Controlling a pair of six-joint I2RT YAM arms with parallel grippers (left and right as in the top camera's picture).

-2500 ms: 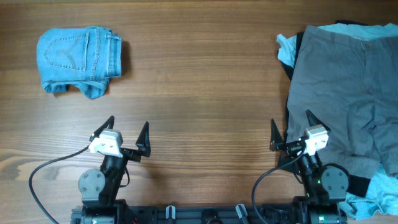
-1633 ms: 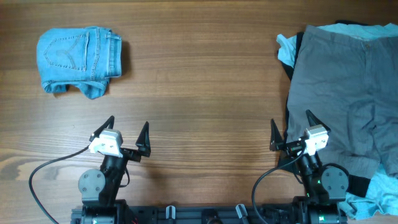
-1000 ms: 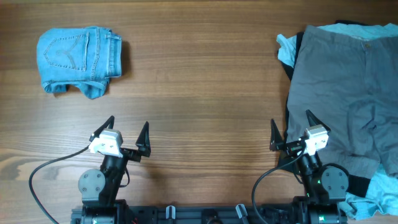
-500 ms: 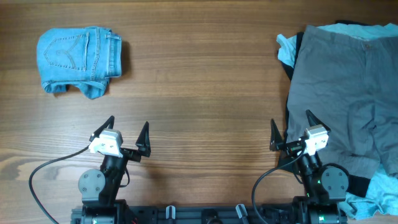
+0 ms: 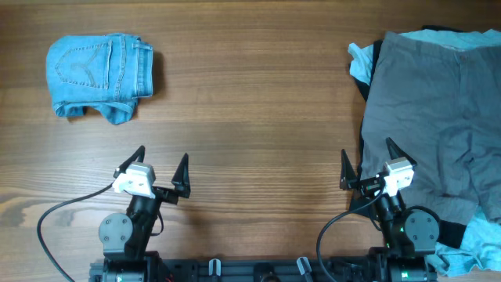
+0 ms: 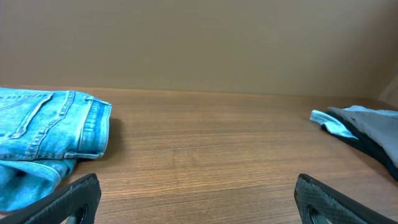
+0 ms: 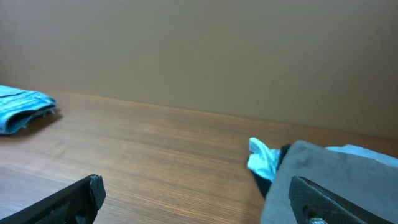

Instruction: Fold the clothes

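Grey shorts (image 5: 438, 110) lie spread flat at the right of the table, on top of a black garment (image 5: 454, 231). Pale-blue cloth shows at their top left (image 5: 358, 61) and bottom right (image 5: 477, 239). Folded light-blue denim shorts (image 5: 98, 72) sit at the far left. My left gripper (image 5: 161, 160) is open and empty near the front edge. My right gripper (image 5: 366, 159) is open and empty, one finger over the grey shorts' left edge. The left wrist view shows the denim (image 6: 43, 134); the right wrist view shows the grey shorts (image 7: 336, 180).
The wooden table (image 5: 250, 117) fills the view. Black cables loop by each arm base at the front edge. A plain brown wall stands behind the table in both wrist views.
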